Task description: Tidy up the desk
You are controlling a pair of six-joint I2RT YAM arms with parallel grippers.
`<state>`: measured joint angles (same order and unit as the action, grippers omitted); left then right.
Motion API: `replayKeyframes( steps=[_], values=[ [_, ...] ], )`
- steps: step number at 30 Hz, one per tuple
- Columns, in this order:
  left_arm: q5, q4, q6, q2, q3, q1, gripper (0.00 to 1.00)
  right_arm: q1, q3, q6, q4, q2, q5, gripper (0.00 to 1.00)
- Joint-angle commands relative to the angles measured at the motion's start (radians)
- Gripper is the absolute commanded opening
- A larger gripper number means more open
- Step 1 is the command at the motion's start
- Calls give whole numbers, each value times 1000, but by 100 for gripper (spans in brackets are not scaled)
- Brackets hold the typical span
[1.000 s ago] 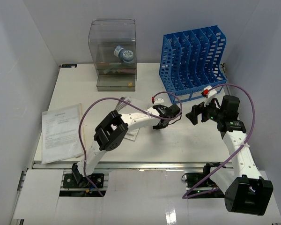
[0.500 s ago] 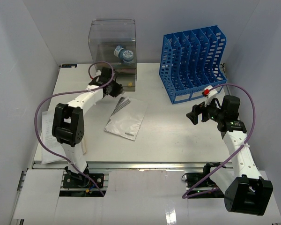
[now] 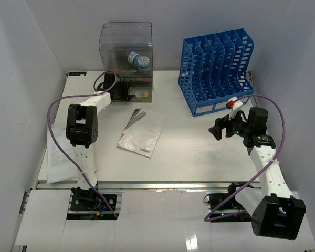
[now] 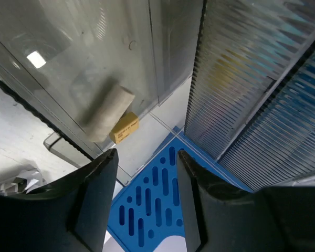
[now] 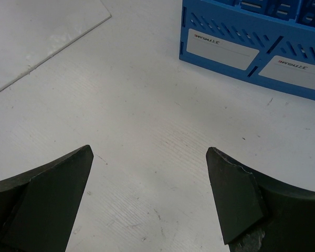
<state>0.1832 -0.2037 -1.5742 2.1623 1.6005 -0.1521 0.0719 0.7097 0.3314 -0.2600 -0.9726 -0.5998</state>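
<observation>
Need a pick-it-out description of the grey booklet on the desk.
On the white desk, look just in front of the clear plastic drawer box: the grey booklet lies flat there, askew. Unlike the white printed sheets at the desk's left edge, it is grey with a dark striped far corner.

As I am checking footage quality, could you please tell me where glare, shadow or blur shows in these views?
Top external: even light, faint shadows on the desk. Left wrist: a bright glare patch on the clear box; the left hand looks dark and soft. Right wrist: the desk's scratches are sharp, labels on the blue rack are fairly sharp too.
</observation>
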Motion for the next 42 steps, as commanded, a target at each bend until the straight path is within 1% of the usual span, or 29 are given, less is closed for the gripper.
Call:
replayKeyframes(
  steps=[1,2,5,7,9,10,11,12,13,14,17,21,25,27,30,34,37,41,42],
  values=[
    [18,37,-67,-10,44,22,66,3,-2,13,27,-1,2,95],
    [16,43,-66,-10,40,25,68,3,-2,14,27,-1,1,95],
    [15,82,-51,-30,1,34,69,3,-4,14,27,0,0,95],
    [21,130,-13,-61,-54,38,67,3,-3,15,27,-2,0,95],
    [47,230,91,-96,-112,47,56,3,-4,16,25,-3,-2,95],
    [68,297,157,-128,-168,51,49,3,-4,18,25,-5,-4,95],
    [100,387,242,-157,-225,57,36,3,-4,18,24,-6,-8,95],
    [140,492,280,-172,-259,65,24,3,-4,20,25,-5,-8,95],
    [162,548,324,-186,-294,71,6,3,-4,19,25,-6,-9,95],
    [173,563,342,-205,-335,77,0,3,-5,18,25,-6,-9,95],
    [189,492,382,-217,-374,98,0,3,-6,20,27,-6,-8,95],
    [177,515,397,-229,-453,109,0,3,-6,20,27,-10,-4,95],
    [214,549,386,-181,-453,112,0,3,-6,21,27,-15,0,95],
    [227,546,375,-145,-433,112,0,3,-6,21,27,-17,2,95],
    [211,480,372,-93,-381,112,0,3,-6,23,27,-20,6,95],
    [150,409,336,-47,-326,112,1,3,-6,23,27,-21,8,95],
    [144,425,303,-18,-296,112,2,3,-4,23,27,-24,9,95],
    [149,448,271,22,-253,112,18,3,-4,23,27,-26,9,95],
    [148,453,265,32,-238,112,26,3,-4,24,27,-25,9,95]
  ],
)
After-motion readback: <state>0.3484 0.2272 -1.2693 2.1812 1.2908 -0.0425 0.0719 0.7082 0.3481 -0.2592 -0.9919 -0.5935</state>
